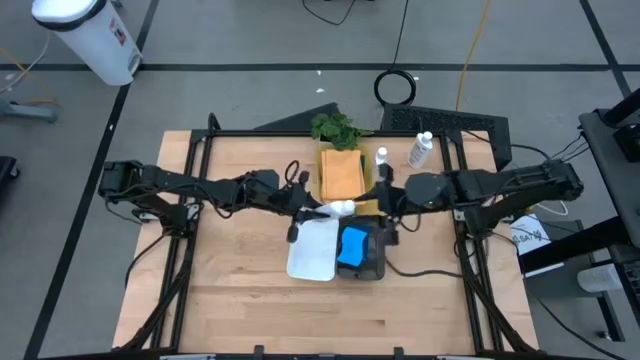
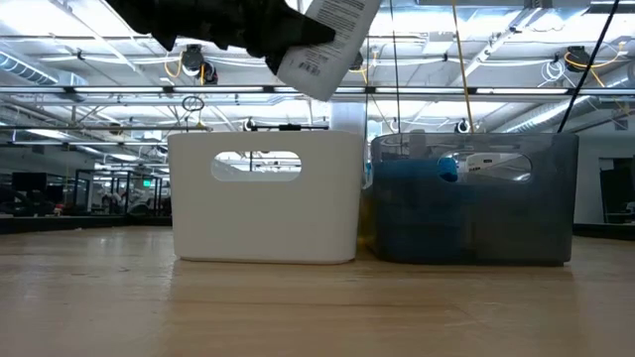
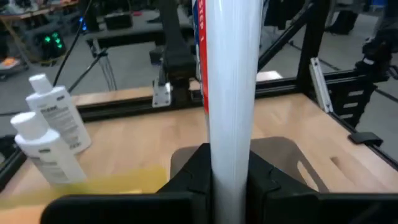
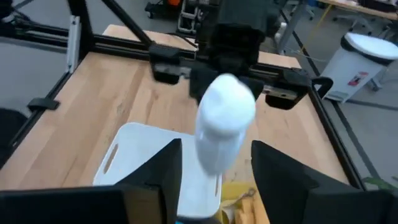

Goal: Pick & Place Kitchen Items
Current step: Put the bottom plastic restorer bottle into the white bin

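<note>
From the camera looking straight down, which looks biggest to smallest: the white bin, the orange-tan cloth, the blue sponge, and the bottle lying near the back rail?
1. White bin, largest.
2. Orange-tan cloth.
3. Blue sponge, lying in the dark bin.
4. White bottle, smallest.

The bin and cloth look close in footprint, and an arm hides part of the bin, so that order is unsure.

This is a robotics lab or industrial workshop. A wooden worktop (image 1: 250, 290) sits inside a black metal frame (image 1: 200, 140) on a grey taped floor (image 1: 230, 40) strewn with cables (image 1: 470, 50). Beyond it, open ceiling trusses (image 2: 476, 89), strip lights and equipment benches fill a large hall.
</note>
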`<state>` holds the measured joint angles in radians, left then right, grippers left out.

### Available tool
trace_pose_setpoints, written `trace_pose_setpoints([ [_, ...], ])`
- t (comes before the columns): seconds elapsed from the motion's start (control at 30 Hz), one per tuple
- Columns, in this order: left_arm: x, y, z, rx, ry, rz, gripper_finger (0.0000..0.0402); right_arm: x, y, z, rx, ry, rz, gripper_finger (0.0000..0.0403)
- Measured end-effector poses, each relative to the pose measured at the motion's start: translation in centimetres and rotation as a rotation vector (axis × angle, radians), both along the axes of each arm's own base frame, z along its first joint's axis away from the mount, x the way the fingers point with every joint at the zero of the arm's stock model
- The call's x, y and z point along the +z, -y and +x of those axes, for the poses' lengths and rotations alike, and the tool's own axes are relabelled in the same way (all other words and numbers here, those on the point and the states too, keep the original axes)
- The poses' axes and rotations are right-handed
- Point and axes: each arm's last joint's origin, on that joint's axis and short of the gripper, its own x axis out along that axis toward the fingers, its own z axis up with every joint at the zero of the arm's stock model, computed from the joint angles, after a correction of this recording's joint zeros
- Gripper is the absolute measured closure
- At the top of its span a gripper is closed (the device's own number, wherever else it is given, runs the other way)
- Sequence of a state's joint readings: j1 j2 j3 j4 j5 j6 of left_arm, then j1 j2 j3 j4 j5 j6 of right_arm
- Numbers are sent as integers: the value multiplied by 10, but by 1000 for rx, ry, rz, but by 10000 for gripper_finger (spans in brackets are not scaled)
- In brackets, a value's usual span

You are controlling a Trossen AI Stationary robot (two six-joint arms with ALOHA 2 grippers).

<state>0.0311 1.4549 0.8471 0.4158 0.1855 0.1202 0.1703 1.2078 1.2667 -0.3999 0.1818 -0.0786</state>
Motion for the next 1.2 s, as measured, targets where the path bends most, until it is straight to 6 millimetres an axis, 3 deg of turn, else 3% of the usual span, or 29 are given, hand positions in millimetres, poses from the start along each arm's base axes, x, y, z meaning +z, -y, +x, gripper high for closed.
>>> trace_pose_setpoints([
  [0.13,9,-10,-2,-26,63,-4,363,6,5,-22,-48,-30,-38,234],
  [0.23,7,-23,-6,-23,126,-19,363,-3,9,-34,-102,-25,-48,236],
  [0.37,1,-40,-19,-47,266,-54,363,-30,11,-41,-126,74,-51,242],
  [0.5,-3,-55,-36,-98,394,-115,363,-70,14,-34,-197,317,-60,247],
  [0.63,1,-58,-41,-125,440,-153,363,-104,29,-20,-183,494,-34,245],
  [0.77,-1,-57,-40,-124,431,-157,361,-119,48,4,-119,526,32,232],
  [0.93,-1,-57,-40,-119,426,-158,360,-123,60,41,-52,520,93,191],
  [1.2,-3,-55,-38,-96,414,-138,358,-120,57,84,-9,519,175,106],
])
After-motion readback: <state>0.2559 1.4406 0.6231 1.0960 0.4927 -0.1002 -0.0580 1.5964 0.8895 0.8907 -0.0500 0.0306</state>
